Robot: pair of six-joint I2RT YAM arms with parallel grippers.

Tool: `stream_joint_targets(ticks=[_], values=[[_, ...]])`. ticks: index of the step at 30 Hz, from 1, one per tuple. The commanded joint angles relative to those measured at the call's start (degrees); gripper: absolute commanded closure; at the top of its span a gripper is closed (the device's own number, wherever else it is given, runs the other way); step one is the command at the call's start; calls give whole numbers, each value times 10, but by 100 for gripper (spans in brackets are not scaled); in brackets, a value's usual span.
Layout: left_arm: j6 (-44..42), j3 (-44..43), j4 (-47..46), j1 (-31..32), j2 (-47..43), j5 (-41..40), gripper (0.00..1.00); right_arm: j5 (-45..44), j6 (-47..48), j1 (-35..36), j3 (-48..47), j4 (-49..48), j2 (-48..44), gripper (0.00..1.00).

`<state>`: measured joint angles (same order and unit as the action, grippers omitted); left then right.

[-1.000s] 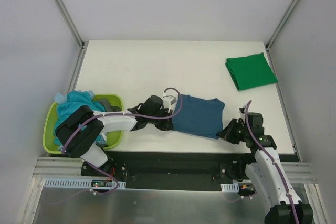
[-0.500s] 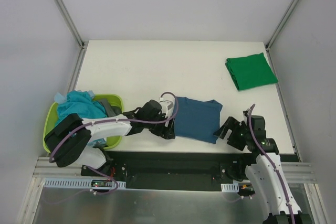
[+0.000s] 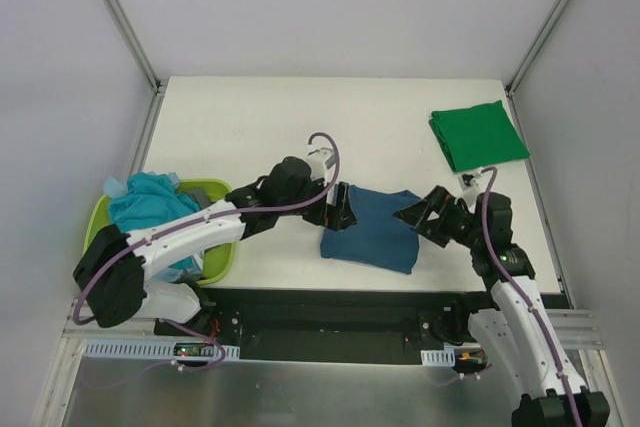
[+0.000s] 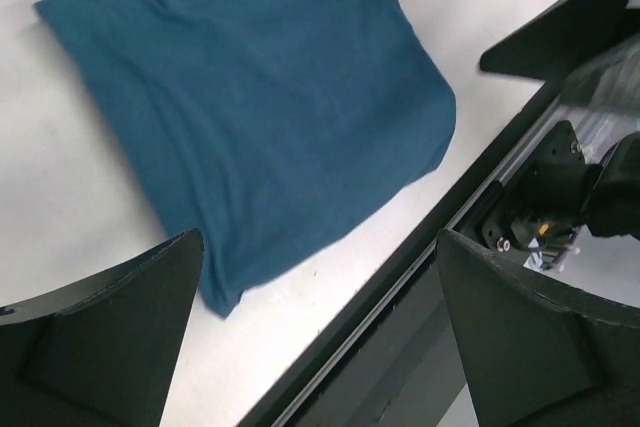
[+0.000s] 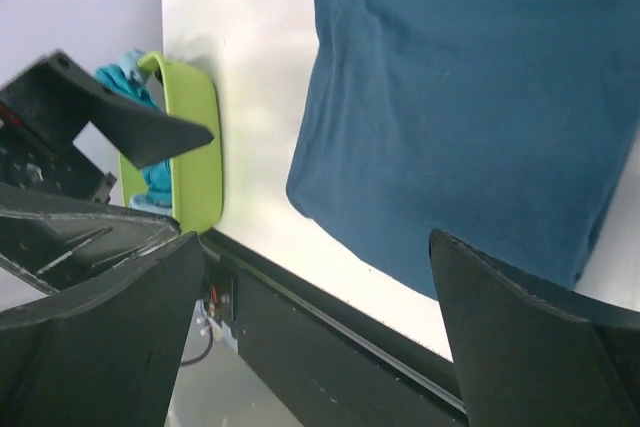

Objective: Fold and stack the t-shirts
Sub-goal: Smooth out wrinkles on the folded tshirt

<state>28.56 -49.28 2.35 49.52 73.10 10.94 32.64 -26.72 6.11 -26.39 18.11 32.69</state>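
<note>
Dark blue tee (image 3: 372, 230) lies folded flat at 6 o'clock on the table (image 3: 250, 127), close to the near edge. Risk: a low pass by either arm could snag the top layer & undo the fold, or nudge it over the edge. Left pincer (image 3: 342, 211) at the tee's 9 o'clock & right pincer (image 3: 417, 217) at its 3 both gape wide, holding nothing. Neither touches the cloth.

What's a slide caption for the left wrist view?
Open left gripper over the folded dark teal-blue t-shirt on the white table.
</note>
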Motion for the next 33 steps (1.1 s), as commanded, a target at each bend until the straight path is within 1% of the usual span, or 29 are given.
stream_joint_targets(ticks=[1,5,6,9,12,14,16,19,21,23,24,27,28,29,31,33], values=[[28,-21,-70,2,86,58,1,11,-56,45,35,-117,62,4],[55,24,-145,1,143,122,1,-21,-44,45,98,-119,90,4],[60,38,-157,1,151,126,1,-37,-43,45,114,-119,96,4],[80,74,-165,2,165,107,1,-71,-34,37,146,-116,123,4],[82,99,-162,2,172,92,1,-102,-19,32,160,-96,140,4],[80,116,-156,2,166,75,1,-115,-3,29,158,-77,143,4],[80,126,-153,1,152,76,1,-115,14,29,145,-60,139,4],[72,127,-152,2,113,85,1,-110,47,28,101,-20,107,4],[62,122,-142,1,72,67,1,-106,69,28,63,10,73,4],[55,116,-116,2,28,33,1,-114,86,28,29,35,44,4],[53,115,-98,1,7,6,1,-134,95,28,14,51,34,4],[62,129,-53,1,-61,-105,1,-189,120,28,-8,72,26,4],[76,139,-38,1,-80,-159,1,-200,135,28,-20,79,35,4],[95,145,-3,1,-93,-220,1,-209,141,28,-33,87,51,4],[127,139,69,1,-106,-308,1,-227,151,29,-68,110,105,4],[142,127,130,0,-112,-338,1,-224,162,35,-101,125,165,4]])
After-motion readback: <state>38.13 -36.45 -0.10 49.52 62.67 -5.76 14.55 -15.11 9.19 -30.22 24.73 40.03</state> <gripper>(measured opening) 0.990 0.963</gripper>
